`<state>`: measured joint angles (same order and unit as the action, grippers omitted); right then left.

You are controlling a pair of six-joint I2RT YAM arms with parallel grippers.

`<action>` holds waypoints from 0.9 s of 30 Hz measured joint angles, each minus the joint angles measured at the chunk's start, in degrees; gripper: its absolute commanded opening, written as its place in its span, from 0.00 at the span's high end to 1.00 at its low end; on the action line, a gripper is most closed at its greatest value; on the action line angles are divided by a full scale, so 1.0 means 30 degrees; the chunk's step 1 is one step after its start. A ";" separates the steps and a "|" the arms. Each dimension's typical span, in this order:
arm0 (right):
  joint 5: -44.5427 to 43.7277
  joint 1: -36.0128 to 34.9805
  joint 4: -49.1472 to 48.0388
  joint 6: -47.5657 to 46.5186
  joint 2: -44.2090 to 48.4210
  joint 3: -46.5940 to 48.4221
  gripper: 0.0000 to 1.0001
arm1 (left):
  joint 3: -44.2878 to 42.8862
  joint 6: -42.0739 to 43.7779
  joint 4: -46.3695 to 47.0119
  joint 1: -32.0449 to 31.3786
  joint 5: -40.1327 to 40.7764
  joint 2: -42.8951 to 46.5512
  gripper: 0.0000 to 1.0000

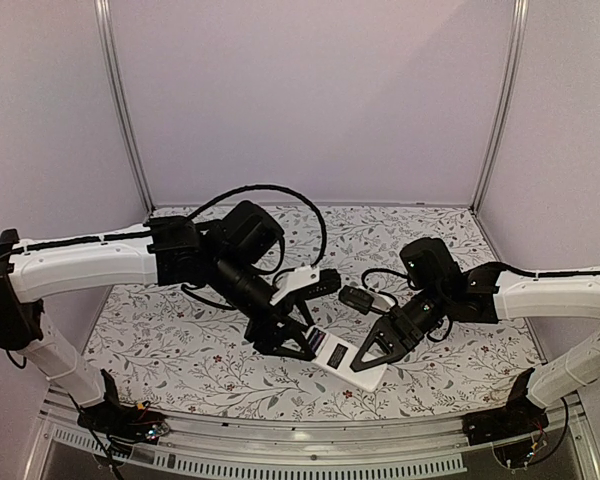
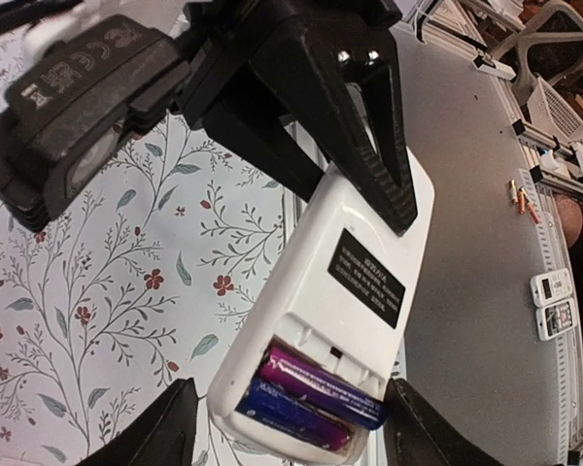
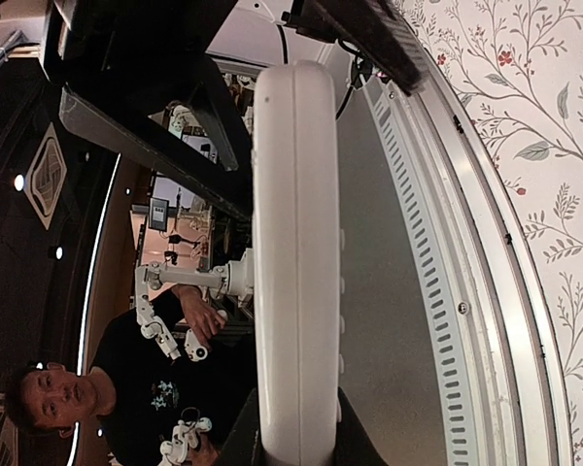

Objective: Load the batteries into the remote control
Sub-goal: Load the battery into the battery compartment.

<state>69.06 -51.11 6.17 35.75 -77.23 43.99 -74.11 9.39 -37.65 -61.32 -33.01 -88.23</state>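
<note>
The white remote control (image 1: 352,365) is held back side up well above the flowered table, near its front edge. Two purple and blue batteries (image 2: 316,393) lie side by side in its open recess, also visible from above (image 1: 317,341). My right gripper (image 1: 372,352) is shut on the remote's other end; its black fingers (image 2: 374,136) show in the left wrist view, and the right wrist view shows the remote (image 3: 296,243) edge-on between my right gripper's (image 3: 296,442) fingers. My left gripper (image 2: 291,437) is open, with one jaw on each side of the battery end (image 1: 298,340).
A silver slotted rail (image 1: 310,440) runs along the table's front edge, right below the remote. Metal posts (image 1: 125,110) and pale walls close in the back and sides. Small white devices (image 2: 552,301) lie off the table on a grey surface.
</note>
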 measured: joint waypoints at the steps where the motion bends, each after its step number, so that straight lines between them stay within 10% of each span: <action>1: -0.0015 0.0000 0.0007 0.0000 0.0000 0.0000 1.00 | 0.0000 -0.0029 -0.0007 0.0000 -0.0029 -0.0029 0.39; 12: -0.0430 -0.0073 0.0663 -0.0437 0.0233 -0.0007 1.00 | -0.0189 -0.0809 -0.0328 0.0102 -0.0947 -0.0576 0.60; 27: -0.1035 -0.0087 0.2674 -0.1668 0.1173 0.0597 1.00 | -0.0503 -0.2492 0.0189 0.0291 -0.2572 -0.1049 0.59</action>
<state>65.95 -51.37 14.20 30.74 -73.71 45.78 -75.61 1.91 -37.08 -60.45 -40.73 -91.37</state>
